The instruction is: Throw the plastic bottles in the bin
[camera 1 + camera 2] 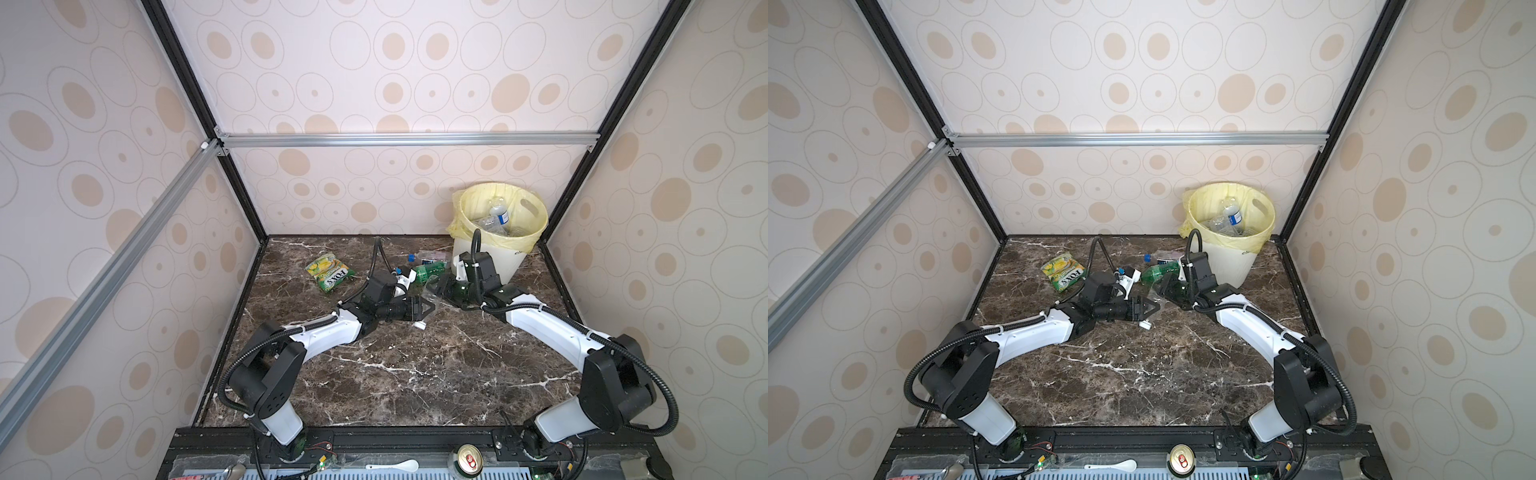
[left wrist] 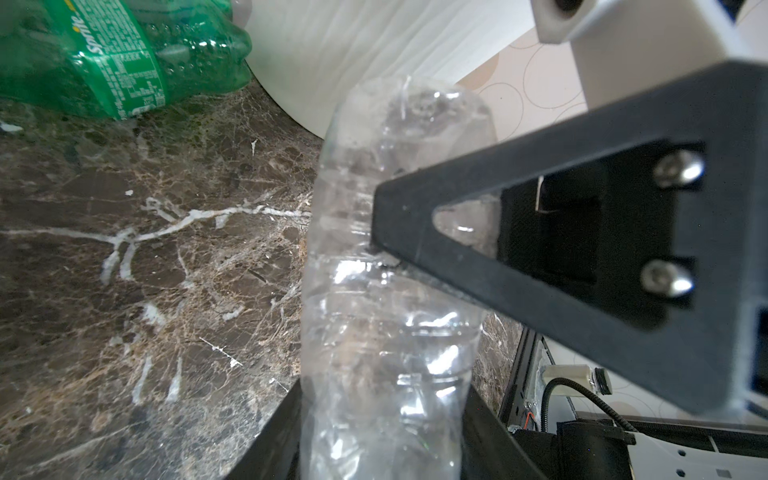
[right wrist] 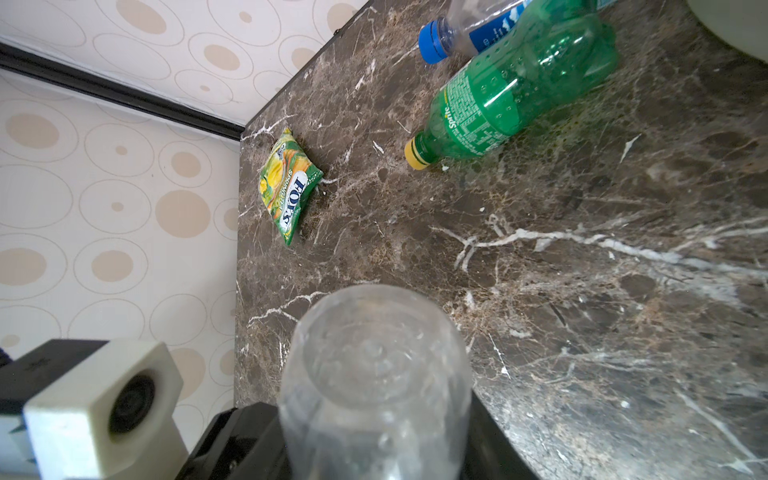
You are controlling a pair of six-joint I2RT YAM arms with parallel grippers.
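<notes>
Both pincers meet in mid-air over the middle of the dark marble table (image 1: 415,374), tip to tip, and share one crumpled clear plastic bottle (image 2: 386,324). The left pincer (image 1: 430,308) is nearly closed: the bottle's lower part sits between its black fingers (image 2: 266,449), which lie against both sides, so it has hold of it. The right pincer (image 1: 435,289) comes from the opposite side with its jaws narrowed onto the same bottle. One triangular finger (image 2: 415,216) presses into the bottle's side, and in the right wrist view the bottle's round base (image 3: 374,374) fills the gap between the jaws. On the table just beyond both pincers, toward the back wall, lies a green Sprite bottle (image 3: 515,91) with a yellow cap. A clear bottle with a blue cap (image 3: 434,39) lies just behind the Sprite bottle and touches or nearly touches it. The bin (image 1: 511,262), white with a pale yellow liner, stands in the back corner, beyond the right pincer and close behind its wrist. Several clear bottles (image 1: 496,220) already lie inside it. A FOXS snack packet (image 1: 330,272) lies flat on the table, well apart from the left pincer, on its outer side and farther back.
</notes>
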